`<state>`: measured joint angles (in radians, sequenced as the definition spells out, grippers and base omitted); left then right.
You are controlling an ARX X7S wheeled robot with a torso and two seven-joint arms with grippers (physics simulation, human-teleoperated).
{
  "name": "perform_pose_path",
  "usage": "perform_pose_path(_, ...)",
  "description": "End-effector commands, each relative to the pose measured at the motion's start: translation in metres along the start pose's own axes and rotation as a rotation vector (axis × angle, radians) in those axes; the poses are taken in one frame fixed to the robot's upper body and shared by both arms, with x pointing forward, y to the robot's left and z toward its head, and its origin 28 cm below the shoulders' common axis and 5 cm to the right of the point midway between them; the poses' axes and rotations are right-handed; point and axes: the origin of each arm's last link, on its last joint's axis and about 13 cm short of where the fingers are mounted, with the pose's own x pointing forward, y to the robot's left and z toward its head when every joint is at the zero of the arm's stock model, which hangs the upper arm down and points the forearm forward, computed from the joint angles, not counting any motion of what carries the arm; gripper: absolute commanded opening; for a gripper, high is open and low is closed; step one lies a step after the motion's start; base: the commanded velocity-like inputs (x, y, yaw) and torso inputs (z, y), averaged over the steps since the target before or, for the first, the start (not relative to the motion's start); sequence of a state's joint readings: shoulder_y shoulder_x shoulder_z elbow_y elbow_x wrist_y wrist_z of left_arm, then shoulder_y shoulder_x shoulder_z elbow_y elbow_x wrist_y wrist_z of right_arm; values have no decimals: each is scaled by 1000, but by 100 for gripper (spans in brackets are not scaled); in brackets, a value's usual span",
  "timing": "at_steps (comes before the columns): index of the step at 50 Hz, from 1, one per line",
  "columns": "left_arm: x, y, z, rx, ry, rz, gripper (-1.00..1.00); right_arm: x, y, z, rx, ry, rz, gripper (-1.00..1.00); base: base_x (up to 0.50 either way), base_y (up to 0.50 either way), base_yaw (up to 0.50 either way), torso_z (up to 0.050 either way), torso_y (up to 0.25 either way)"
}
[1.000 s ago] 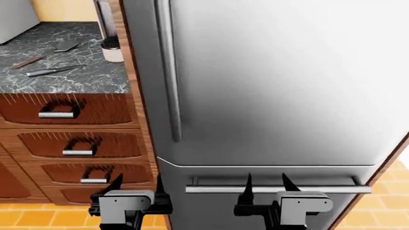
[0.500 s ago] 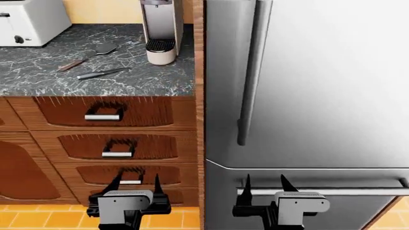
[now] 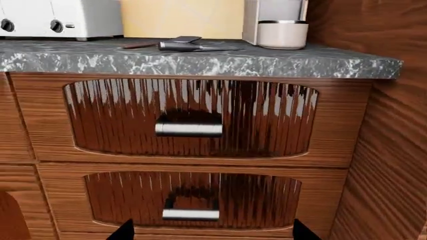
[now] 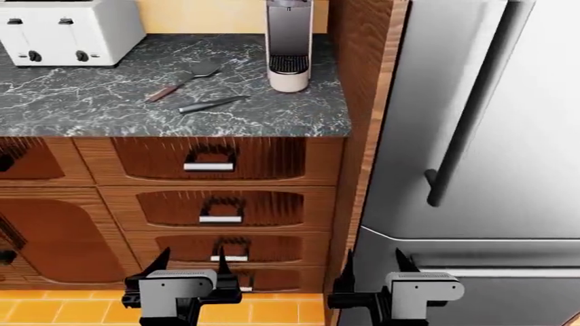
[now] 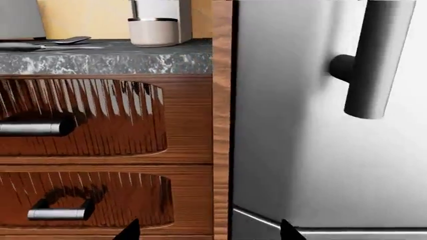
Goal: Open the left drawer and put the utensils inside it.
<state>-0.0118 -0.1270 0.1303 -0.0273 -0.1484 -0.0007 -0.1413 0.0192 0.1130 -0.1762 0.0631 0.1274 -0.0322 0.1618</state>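
Observation:
The utensils lie on the dark marble counter (image 4: 91, 102): a spatula (image 4: 186, 80) with a brown wooden handle, and a dark pointed knife (image 4: 213, 103) just in front of it. In the left wrist view the knife (image 3: 181, 47) and spatula (image 3: 179, 39) show at the counter's edge. Directly below them is the right top drawer, shut, its silver bar handle (image 4: 208, 166) facing me. My left gripper (image 4: 192, 261) hangs open low in front of the bottom drawers, holding nothing. My right gripper (image 4: 374, 261) is open too, at the seam between cabinet and fridge.
A white toaster (image 4: 68, 30) stands at the back left and a coffee machine (image 4: 289, 41) at the back right of the counter. Several more drawers (image 4: 220, 210) sit below the top one. A steel fridge (image 4: 490, 136) with a long bar handle (image 4: 466, 115) fills the right.
The whole view has slid left: counter, drawers and utensils now sit further right in the picture, the toaster has come fully into view, and the fridge takes less room. Both grippers stay open.

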Motion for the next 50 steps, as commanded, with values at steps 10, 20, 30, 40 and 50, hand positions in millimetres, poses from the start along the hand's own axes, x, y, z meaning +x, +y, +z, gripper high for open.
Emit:
perform_pose_path(10,1,0,-2,5,3,6,100,1,0,-3,1,10,0,100,4,500,0,50,0)
perform_pose_path(20,1,0,-2,7,3,7,100,2,1,-2,0,10,1,100,5,500,0,50,0)
perform_pose_path(30,1,1,-1,10,2,10,100,1,1,-1,-1,8,6,100,5,500,0,50,0)
perform_pose_path(40,1,1,-4,9,6,12,100,1,1,-4,1,14,9,100,5,500,0,50,0)
perform_pose_path(50,1,1,-4,10,8,13,100,1,1,-3,1,17,13,100,5,500,0,50,0)
